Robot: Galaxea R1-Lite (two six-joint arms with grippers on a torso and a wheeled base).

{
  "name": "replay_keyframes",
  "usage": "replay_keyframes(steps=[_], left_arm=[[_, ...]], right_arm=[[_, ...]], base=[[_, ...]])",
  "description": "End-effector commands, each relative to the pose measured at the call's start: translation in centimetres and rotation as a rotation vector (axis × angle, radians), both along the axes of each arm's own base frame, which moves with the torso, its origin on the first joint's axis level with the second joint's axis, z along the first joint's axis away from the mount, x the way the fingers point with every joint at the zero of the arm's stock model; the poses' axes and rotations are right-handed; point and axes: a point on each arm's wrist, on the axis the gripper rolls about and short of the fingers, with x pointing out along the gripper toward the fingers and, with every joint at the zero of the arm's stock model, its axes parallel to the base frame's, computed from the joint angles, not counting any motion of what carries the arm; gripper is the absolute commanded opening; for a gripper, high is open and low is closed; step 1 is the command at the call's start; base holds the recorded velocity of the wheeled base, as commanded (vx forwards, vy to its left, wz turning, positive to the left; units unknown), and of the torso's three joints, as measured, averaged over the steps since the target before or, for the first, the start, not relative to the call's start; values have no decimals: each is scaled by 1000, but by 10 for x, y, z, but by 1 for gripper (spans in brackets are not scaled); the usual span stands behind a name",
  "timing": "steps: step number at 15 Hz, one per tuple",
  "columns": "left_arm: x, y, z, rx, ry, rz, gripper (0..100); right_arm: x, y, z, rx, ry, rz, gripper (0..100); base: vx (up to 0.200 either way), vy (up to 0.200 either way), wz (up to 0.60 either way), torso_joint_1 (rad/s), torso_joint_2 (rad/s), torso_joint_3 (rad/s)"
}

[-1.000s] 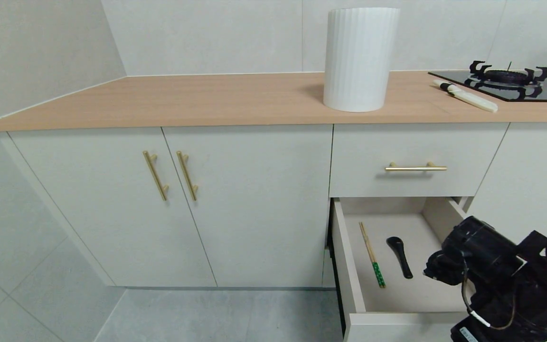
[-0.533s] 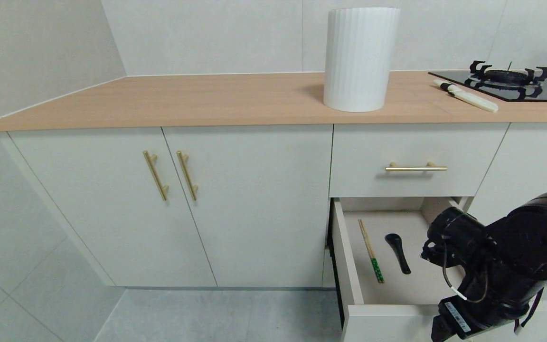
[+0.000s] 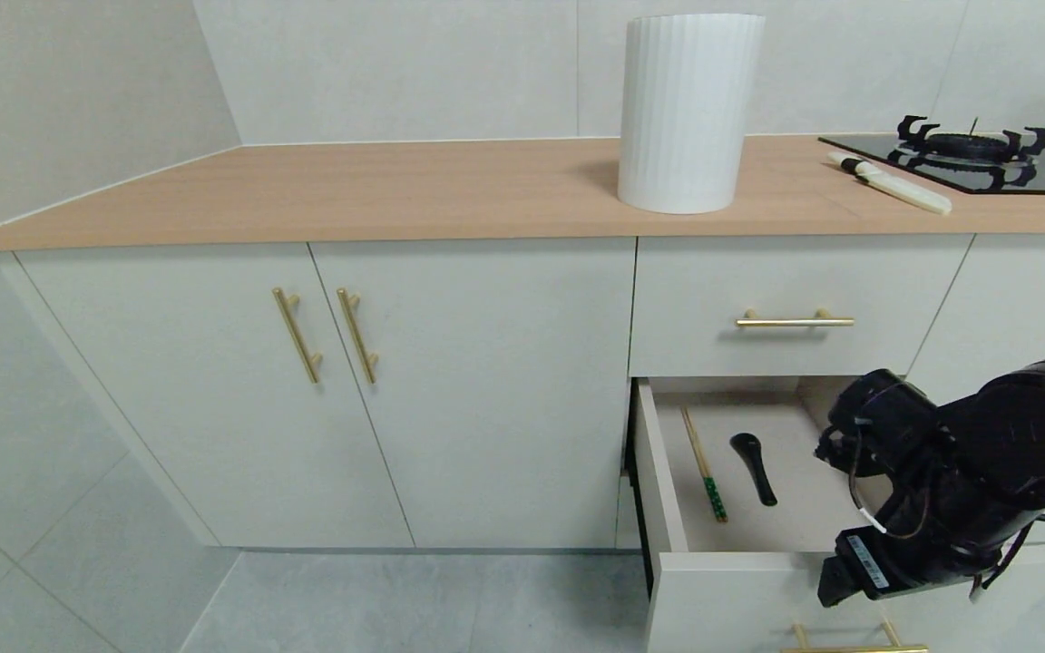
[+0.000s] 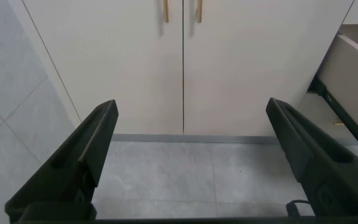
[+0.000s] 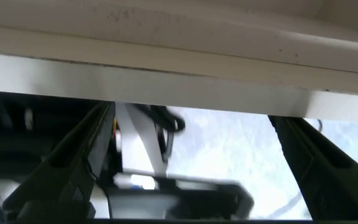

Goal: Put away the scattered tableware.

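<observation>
The left end effector (image 4: pixel 190 107) is hanging wide open and holding nothing, above bare floor (image 4: pixel 185 180) in front of the closed cabinet doors (image 3: pixel 214 390). On the tabletop (image 3: pixel 395 190), a tall white ribbed container (image 3: pixel 688 113) is standing close to the front edge, with a long open stretch of surface to its left. Below it, the open drawer (image 3: pixel 659 472) is sticking out. The chopsticks (image 3: pixel 704 476) are lying in it along the left wall, and the black spoon (image 3: pixel 754 467) is lying just beside them, apart. The right end effector (image 5: pixel 190 118) is hovering at the drawer's front edge, fingers spread wide and gripping nothing. Farther right, a white knife (image 3: pixel 890 182) is lying on the tabletop, just beside the stove (image 3: pixel 976 159).
</observation>
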Motion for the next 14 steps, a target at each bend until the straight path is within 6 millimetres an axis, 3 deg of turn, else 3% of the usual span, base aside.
replay_keyframes(steps=[1,8,14], left_arm=[[0,0,0,1,0,1,100],[0,0,0,0,0,1,100],[0,0,0,0,0,1,100]], right_arm=[[3,-1,1,10,-34,-15,100],[17,3,-4,63,-250,-44,100],[41,12,-9,115,-386,-44,100]], base=[[0,0,0,0,0,0],[0,0,0,0,0,0],[0,0,0,0,0,0]])
